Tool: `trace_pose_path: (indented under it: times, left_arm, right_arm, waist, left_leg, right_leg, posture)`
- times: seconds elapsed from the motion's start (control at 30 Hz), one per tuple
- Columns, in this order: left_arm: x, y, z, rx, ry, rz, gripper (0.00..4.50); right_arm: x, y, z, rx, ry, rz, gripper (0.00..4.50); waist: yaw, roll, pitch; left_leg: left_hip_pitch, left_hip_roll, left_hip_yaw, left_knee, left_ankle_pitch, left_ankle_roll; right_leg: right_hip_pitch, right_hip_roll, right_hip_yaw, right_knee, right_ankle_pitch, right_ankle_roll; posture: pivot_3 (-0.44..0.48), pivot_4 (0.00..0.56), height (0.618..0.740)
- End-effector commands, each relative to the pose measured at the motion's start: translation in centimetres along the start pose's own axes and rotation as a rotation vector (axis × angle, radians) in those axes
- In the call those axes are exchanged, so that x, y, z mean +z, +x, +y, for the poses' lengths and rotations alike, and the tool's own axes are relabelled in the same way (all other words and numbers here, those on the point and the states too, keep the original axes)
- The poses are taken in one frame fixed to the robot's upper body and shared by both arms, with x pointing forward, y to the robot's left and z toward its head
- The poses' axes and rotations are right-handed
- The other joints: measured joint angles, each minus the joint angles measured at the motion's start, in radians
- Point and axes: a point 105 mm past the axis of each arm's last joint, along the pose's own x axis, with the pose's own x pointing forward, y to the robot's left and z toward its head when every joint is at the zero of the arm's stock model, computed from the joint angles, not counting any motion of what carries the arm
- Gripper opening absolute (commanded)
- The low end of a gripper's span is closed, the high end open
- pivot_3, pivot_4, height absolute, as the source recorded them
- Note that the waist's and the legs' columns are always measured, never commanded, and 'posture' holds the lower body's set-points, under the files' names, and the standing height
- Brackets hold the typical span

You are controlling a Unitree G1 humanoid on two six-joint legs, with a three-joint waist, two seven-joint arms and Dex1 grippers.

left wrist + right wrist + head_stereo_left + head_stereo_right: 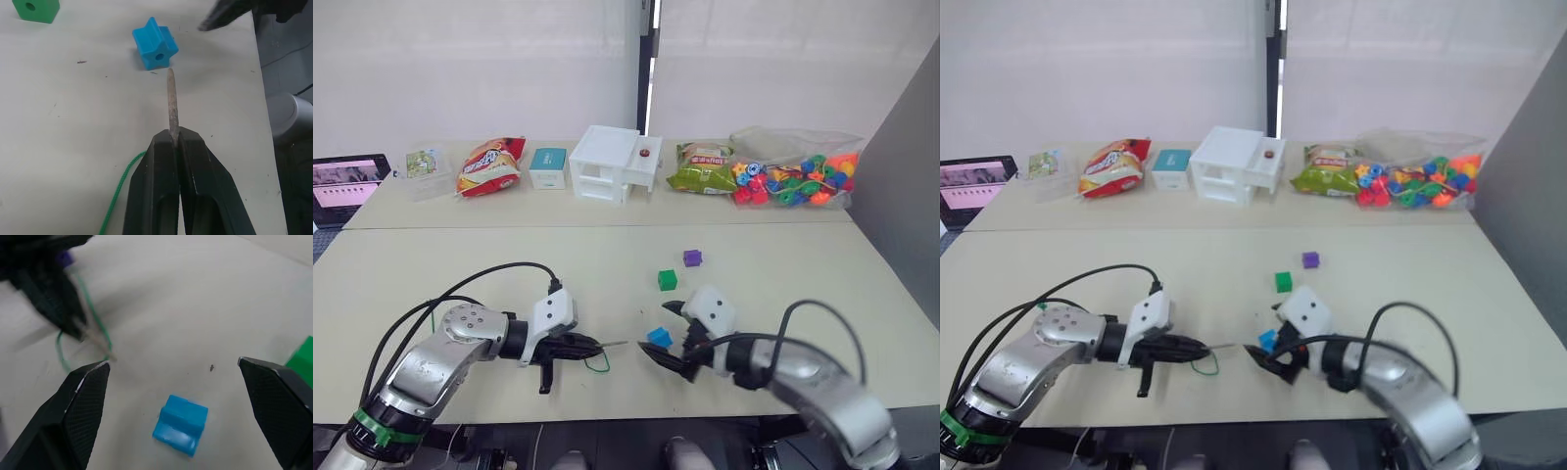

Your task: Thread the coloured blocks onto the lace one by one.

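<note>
A: Pinching the lace [117, 188] by its stiff grey tip [171, 100], the left gripper [174, 137] has its fingers clamped tight on the needle, most of the needle sticking out ahead of them. Green cord trails back under the arm in a loose loop.

B: And the target?

A: Blue block [155, 43], just beyond the needle point, lying on the table [460, 274]. Its hole faces roughly toward the tip but sits a bit off the needle's line, I'd say.

B: Right side?

A: Right gripper [173, 369] is spread wide, holding nothing, hanging over the blue block with a finger on either side of it.

B: So what makes this go well?

A: My read: right closes on the block's flat sides, not over the hole, and steadies it. Left then lines the needle up with the bore and pushes straight. Come in at an angle and the tip will just shove the block away.

B: Other blocks?

A: Green block [667, 280] and purple block [692, 258] are farther up the table, well apart from the action. The bag of beads [793, 176] at the back stays out of it.
</note>
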Motion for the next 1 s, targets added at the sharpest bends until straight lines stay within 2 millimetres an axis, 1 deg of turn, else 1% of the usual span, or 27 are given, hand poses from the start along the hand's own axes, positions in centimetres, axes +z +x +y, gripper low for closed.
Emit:
trace_pose_path:
  times: [0.03, 0.13, 0.27, 0.37, 0.53, 0.63, 0.73, 0.8, 0.83, 0.87, 1.0]
  left_arm:
    - [0.8, 0.2, -0.7, -0.015, 0.044, -0.014, 0.0]
    - [0.7, 0.3, -1.0, -0.023, 0.045, -0.014, 0.0]
    - [0.7, 0.5, -1.3, -0.026, 0.045, -0.01, 0.0]
    - [0.8, 0.5, -1.5, -0.027, 0.043, -0.011, 0.0]
    - [0.8, 0.5, -1.8, -0.02, 0.039, -0.009, 0.0]
    - [0.7, 0.6, -1.9, -0.018, 0.036, -0.006, 0.0]
    - [0.5, 0.6, -2.0, -0.018, 0.034, -0.004, 0.0]
    - [0.3, 0.6, -2.1, -0.017, 0.035, 0.001, 0.0]
    - [0.3, 0.6, -2.1, -0.018, 0.036, 0.004, 0.0]
    - [0.2, 0.6, -2.1, -0.016, 0.036, 0.008, 0.0]
    - [-0.4, 1.1, -1.5, 0.024, 0.029, 0.05, 0.0]
  right_arm:
    - [0.9, -0.6, 0.2, 0.245, -0.113, 0.011, 4.45]
    - [0.2, 0.1, -1.0, 0.355, -0.269, 0.087, 4.45]
    - [-1.2, 1.7, -3.1, 0.416, -0.413, 0.153, 4.45]
    - [-1.9, 2.5, -4.0, 0.44, -0.458, 0.164, 4.45]
    - [-2.6, 2.8, -4.3, 0.484, -0.461, 0.155, 4.45]
    - [-2.6, 2.9, -4.3, 0.491, -0.46, 0.138, 3.65]
    - [-2.4, 3.3, -4.2, 0.486, -0.452, 0.114, 2.62]
    - [-2.2, 3.5, -4.1, 0.472, -0.436, 0.096, 1.82]
    - [-2.3, 3.5, -4.0, 0.463, -0.428, 0.094, 1.54]
    - [-2.3, 3.5, -3.9, 0.45, -0.417, 0.092, 1.36]
    - [-2.2, 3.3, -3.7, 0.377, -0.344, 0.094, 1.36]
  waist:
    - [-0.004, 0.0, 0.0]
    - [-0.006, 0.0, 0.0]
    - [-0.002, 0.0, 0.0]
    - [0.004, 0.0, 0.0]
    - [0.003, 0.0, 0.0]
    - [0.002, 0.0, 0.0]
    - [-0.001, 0.0, 0.0]
    - [-0.001, 0.0, 0.0]
    - [0.0, 0.0, 0.0]
    - [0.001, 0.0, 0.0]
    - [0.008, 0.0, 0.0]
  left_leg:
    - [0.0, 0.0, 0.0, 0.0, 0.0, 0.0]
    - [0.0, 0.0, 0.001, 0.0, 0.0, 0.0]
    - [0.0, 0.0, 0.001, 0.001, 0.0, 0.0]
    - [-0.001, 0.0, 0.001, 0.001, 0.0, 0.0]
    - [-0.002, 0.0, 0.001, 0.001, 0.0, 0.0]
    - [-0.001, 0.0, 0.001, 0.001, 0.0, 0.0]
    - [-0.001, 0.0, 0.0, 0.001, 0.0, 0.0]
    - [0.0, 0.0, 0.0, 0.001, 0.0, 0.0]
    - [0.0, 0.0, 0.0, 0.001, 0.0, 0.0]
    - [0.0, 0.0, 0.0, 0.001, 0.0, 0.0]
    - [0.0, -0.001, 0.0, 0.001, 0.0, 0.0]
  right_leg:
    - [0.0, 0.0, 0.0, 0.0, 0.0, 0.0]
    - [0.0, 0.0, 0.0, 0.0, 0.0, 0.0]
    - [-0.001, 0.0, 0.0, 0.0, 0.0, 0.0]
    - [-0.001, -0.001, 0.0, 0.001, 0.0, 0.0]
    - [-0.003, -0.001, 0.0, 0.002, 0.0, 0.0]
    - [-0.002, -0.001, 0.0, 0.003, 0.0, 0.0]
    - [-0.002, -0.001, 0.0, 0.003, 0.0, 0.0]
    - [-0.002, -0.001, 0.0, 0.004, 0.0, 0.0]
    - [-0.002, -0.001, 0.0, 0.004, 0.0, 0.0]
    - [-0.002, -0.001, 0.0, 0.005, 0.0, 0.0]
    - [-0.002, -0.001, 0.0, 0.005, 0.0, 0.0]
  posture:
    - [0.0, 0.15, 0.74]
    - [0.0, 0.15, 0.74]
    - [0.0, 0.15, 0.74]
    - [0.0, 0.15, 0.74]
    - [0.0, 0.15, 0.74]
    - [0.0, 0.15, 0.74]
    - [0.0, 0.15, 0.74]
    - [0.0, 0.15, 0.74]
    - [0.0, 0.15, 0.74]
    - [0.0, 0.15, 0.74]
    - [0.0, 0.15, 0.74]
